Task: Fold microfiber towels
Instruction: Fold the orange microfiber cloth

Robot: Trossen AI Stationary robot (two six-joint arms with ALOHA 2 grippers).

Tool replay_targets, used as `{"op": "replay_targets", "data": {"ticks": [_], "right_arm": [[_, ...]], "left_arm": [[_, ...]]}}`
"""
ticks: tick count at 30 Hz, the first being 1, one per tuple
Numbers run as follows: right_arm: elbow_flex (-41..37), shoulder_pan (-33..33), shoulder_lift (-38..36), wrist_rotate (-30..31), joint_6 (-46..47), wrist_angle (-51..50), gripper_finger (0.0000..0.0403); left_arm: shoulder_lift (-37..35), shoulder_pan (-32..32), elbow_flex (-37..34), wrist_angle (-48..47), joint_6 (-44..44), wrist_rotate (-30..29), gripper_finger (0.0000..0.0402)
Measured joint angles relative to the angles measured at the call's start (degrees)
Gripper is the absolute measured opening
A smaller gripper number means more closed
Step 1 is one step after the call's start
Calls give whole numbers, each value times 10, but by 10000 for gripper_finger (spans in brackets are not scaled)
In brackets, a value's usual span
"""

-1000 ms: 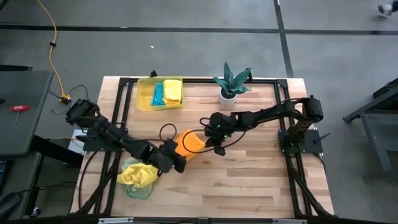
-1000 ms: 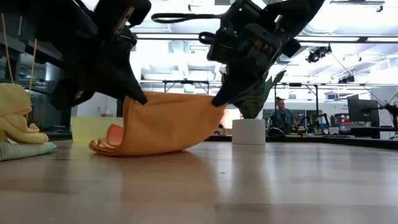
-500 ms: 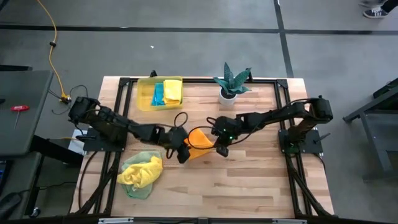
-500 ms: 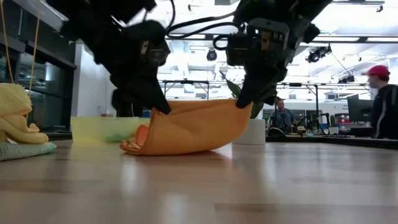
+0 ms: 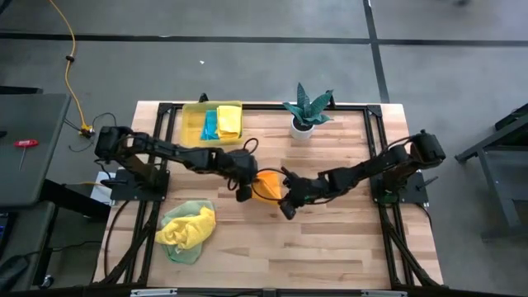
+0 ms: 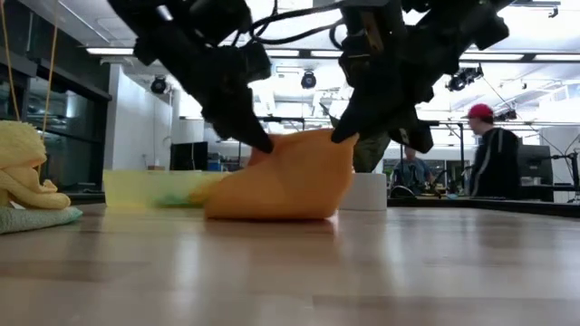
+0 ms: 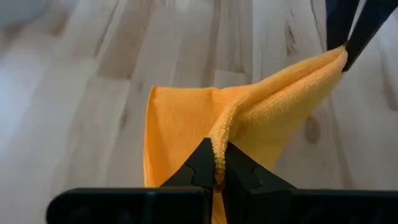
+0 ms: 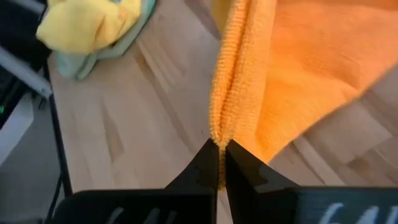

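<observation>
**Both grippers pinch the orange towel above the middle of the table**

Seen from above, with the table centre as the middle of a clock and 12 o'clock at the far edge: nearest, at about 8 o'clock, a crumpled yellow towel (image 5: 183,228) lies on top of a light green towel (image 5: 186,250), close to the near left corner. In the low view this pile sits at the far left of the wooden table (image 5: 330,247).

At the centre hangs the orange towel (image 5: 266,185). Its lower part rests on the wood, and its top edge is lifted between the two arms. The left gripper (image 5: 244,192) reaches in from 9 o'clock and is clenched on one corner; the left wrist view shows its two dark fingers (image 7: 203,167) pressed together with the folded hem between them. The right gripper (image 5: 286,203) comes from 3 o'clock and is also clamped on the towel's edge; in the right wrist view the fingers (image 8: 207,163) meet at a thick orange seam. In the low view the two grippers hold the cloth up at two points with a slight upward bulge between them.

Farther, at about 11 o'clock, a yellow bin (image 5: 190,130) holds a blue towel (image 5: 209,124) and another yellow towel (image 5: 229,120), side by side. At about 1 o'clock a potted plant (image 5: 305,110) in a white pot stands near the far edge.

Beyond the table, the low view shows a person (image 6: 495,163) with a red cap standing in the room.
</observation>
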Motion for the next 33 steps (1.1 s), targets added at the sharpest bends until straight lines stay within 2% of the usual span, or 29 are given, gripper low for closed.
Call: {"op": "replay_targets", "data": {"ticks": [3, 6, 14, 22, 26, 28, 33], "right_arm": [[0, 12, 0, 27, 27, 19, 0], [0, 15, 0, 30, 29, 24, 0], [0, -13, 0, -46, -29, 8, 0], [0, -78, 0, -43, -53, -10, 0], [0, -105, 0, -45, -66, -28, 0], [0, -114, 0, -68, -75, -29, 0], [0, -102, -10, -106, -103, -72, 0]], "left_arm": [[17, 3, 29, -22, 44, -2, 0], [22, 0, 39, -46, 48, -1, 0], [14, -62, 36, -106, -89, -3, 0], [14, -141, 36, -112, -231, -123, 0], [14, -150, 36, -116, -271, -161, 0], [14, -151, 36, -118, -289, -176, 0], [15, -152, 36, -82, -310, -191, 0]]}}
